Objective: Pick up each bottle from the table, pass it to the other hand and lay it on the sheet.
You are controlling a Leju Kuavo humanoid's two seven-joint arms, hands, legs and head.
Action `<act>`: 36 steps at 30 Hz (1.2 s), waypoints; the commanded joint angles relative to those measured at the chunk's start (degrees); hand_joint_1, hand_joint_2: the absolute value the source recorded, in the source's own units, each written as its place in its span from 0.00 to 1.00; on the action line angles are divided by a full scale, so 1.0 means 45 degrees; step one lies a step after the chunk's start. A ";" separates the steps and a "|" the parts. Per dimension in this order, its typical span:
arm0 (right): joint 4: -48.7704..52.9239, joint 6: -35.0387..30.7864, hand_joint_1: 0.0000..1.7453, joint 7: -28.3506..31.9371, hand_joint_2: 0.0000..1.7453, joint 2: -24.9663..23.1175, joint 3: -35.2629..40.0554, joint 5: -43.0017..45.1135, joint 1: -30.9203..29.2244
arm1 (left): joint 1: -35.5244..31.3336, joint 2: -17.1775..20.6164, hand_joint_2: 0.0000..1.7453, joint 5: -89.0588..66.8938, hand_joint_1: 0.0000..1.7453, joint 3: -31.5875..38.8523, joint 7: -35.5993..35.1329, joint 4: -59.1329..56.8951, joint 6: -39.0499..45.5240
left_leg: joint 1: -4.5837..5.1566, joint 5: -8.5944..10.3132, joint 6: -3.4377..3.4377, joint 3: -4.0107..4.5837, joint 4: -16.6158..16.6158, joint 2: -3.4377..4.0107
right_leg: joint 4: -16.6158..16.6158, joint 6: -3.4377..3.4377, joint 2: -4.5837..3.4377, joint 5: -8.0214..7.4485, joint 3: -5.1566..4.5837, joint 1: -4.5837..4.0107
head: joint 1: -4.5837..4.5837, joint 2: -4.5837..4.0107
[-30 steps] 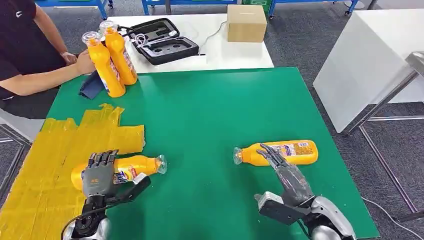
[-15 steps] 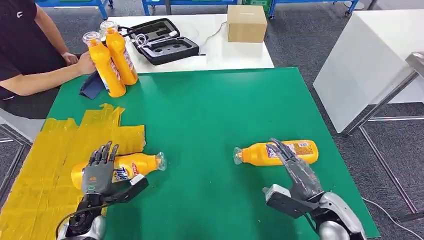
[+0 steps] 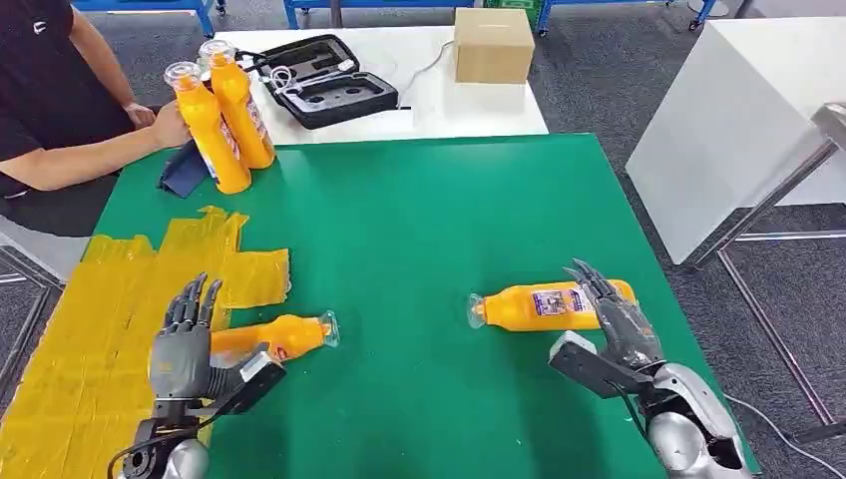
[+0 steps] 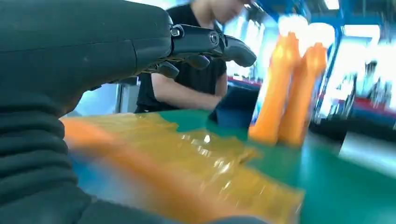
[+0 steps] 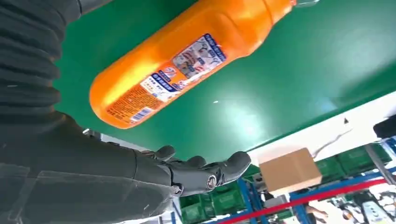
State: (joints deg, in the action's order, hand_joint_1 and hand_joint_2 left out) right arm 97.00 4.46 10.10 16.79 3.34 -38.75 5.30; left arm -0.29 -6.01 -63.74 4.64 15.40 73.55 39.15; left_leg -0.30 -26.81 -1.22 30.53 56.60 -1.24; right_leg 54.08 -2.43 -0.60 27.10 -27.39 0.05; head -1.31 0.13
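On a green table (image 3: 419, 210), the robot's right hand (image 3: 611, 317), fingers spread and empty, hovers at the base end of a lying orange bottle (image 3: 544, 304) at the near right; the pick-up is still to come, and the fingers must next wrap the body. The left hand (image 3: 183, 339), also spread, hangs by a second bottle (image 3: 274, 337) lying at the edge of the yellow sheet (image 3: 110, 299). Two upright bottles (image 3: 221, 110) wait far left (beside a person's hand). An open black case (image 3: 319, 80) holds a white cable.

Four orange bottles (image 3: 544, 305), one yellow sheet (image 3: 100, 319), one cardboard box (image 3: 491, 45), one black case (image 3: 324, 80).
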 commanded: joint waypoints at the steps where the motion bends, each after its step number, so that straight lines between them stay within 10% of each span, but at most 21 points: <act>1: -0.0913 0.0121 0.00 -0.0158 1.00 0.0256 -0.0302 -0.0120 -0.0240 | 0.0632 -0.0640 0.00 0.2327 0.00 0.1009 0.1544 0.2236 0.0143 | -0.0003 -0.0002 0.0004 0.0011 0.0007 0.0027 | -0.0001 0.0001 -0.0001 -0.0003 -0.0009 -0.0004 | 0.0000 0.0000; 36: -0.6821 0.0627 0.00 -0.0989 1.00 0.1202 0.1463 -0.2666 -0.4598 | 0.0405 -0.0784 0.00 0.3238 0.00 0.0469 0.2920 0.2079 0.0024 | 0.0013 0.0017 -0.0004 0.0011 0.0001 0.0033 | 0.0000 0.0000 -0.0002 -0.0017 -0.0011 0.0005 | 0.0000 0.0000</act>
State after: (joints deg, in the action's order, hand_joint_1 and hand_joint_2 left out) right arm 74.18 5.05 5.35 21.84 4.57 -50.99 -11.42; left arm 3.49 -9.92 -50.29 7.76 27.67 85.24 39.50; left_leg -0.25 -26.77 -1.27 30.58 56.62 -1.27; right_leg 54.09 -2.45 -0.57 27.08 -27.42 0.07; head -1.31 0.13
